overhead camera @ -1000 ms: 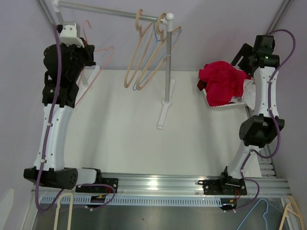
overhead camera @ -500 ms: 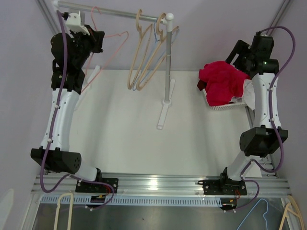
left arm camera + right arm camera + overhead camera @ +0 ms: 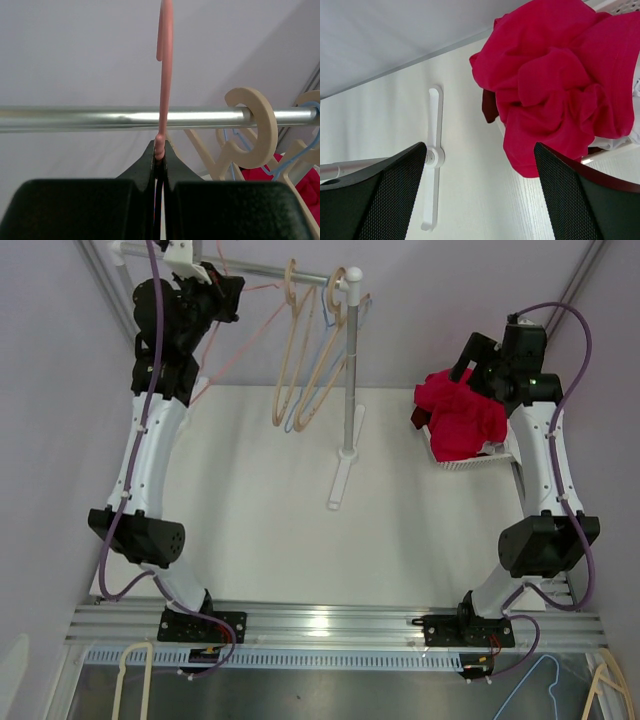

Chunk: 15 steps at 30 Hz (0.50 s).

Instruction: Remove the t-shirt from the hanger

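Note:
A red t-shirt (image 3: 458, 412) lies crumpled in a white basket (image 3: 470, 464) at the right; it fills the upper right of the right wrist view (image 3: 555, 80). My left gripper (image 3: 228, 292) is shut on the neck of a bare pink hanger (image 3: 235, 332) and holds it up by the metal rail (image 3: 250, 270). In the left wrist view the pink hanger (image 3: 164, 75) has its hook above the rail (image 3: 100, 119). My right gripper (image 3: 470, 358) is open and empty, just above the t-shirt's left side.
Cream wooden hangers and a blue one (image 3: 305, 350) hang on the rail near the rack's upright post (image 3: 349, 370). The rack's white foot (image 3: 341, 478) rests on the table. More hangers lie below the front rail (image 3: 560, 690).
My left arm has risen and carried the pink hanger up and right to the rail. My right gripper has swung left toward the red t-shirt.

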Each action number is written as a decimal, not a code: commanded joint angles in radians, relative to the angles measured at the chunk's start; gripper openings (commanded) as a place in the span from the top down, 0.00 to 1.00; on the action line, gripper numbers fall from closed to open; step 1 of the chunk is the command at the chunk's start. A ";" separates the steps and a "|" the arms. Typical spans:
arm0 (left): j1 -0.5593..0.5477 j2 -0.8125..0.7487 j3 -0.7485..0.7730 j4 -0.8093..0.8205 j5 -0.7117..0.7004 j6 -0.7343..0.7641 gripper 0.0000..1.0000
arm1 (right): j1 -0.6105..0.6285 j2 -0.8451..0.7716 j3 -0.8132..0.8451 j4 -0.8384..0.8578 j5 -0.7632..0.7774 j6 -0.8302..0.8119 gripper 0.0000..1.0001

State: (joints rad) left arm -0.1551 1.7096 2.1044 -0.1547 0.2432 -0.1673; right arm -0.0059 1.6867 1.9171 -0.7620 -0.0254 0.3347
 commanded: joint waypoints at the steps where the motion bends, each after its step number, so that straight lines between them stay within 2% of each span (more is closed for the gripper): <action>1: -0.035 0.039 0.069 0.014 -0.004 0.000 0.99 | 0.003 -0.070 -0.024 0.053 0.013 -0.017 0.07; 4: -0.060 0.105 0.190 -0.047 -0.018 0.011 0.99 | 0.032 -0.107 -0.072 0.092 0.010 -0.013 0.07; 6: -0.070 0.122 0.207 -0.060 -0.028 0.029 0.99 | 0.035 -0.111 -0.079 0.101 0.004 -0.010 0.07; 15: -0.093 0.108 0.091 -0.049 -0.067 0.045 0.99 | 0.050 -0.120 -0.104 0.110 -0.007 -0.006 0.07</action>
State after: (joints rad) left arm -0.2409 1.8385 2.2292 -0.2234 0.2028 -0.1402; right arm 0.0368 1.6058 1.8244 -0.6930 -0.0212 0.3355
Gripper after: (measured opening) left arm 0.035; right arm 0.928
